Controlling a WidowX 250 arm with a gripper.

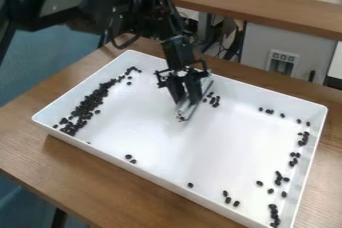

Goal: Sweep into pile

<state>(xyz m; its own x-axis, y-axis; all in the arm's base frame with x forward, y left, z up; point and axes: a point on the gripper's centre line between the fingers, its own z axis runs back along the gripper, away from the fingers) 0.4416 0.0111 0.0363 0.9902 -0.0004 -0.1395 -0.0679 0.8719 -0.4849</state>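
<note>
From here I see the black gripper [187,99] over the white tray [157,139] on the wooden counter [127,183], nearer the tray's far edge, its fingers clasped round a pale sweeping tool [184,112]. Most dark pieces [85,107] bunch along the tray's left edge; others lie beside the tool, along the right edge and by the near edge.

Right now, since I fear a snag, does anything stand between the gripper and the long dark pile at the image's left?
Nothing visible does: between the gripper and the pile is the white tray's bare floor, with a few loose pieces near the pile.
</note>
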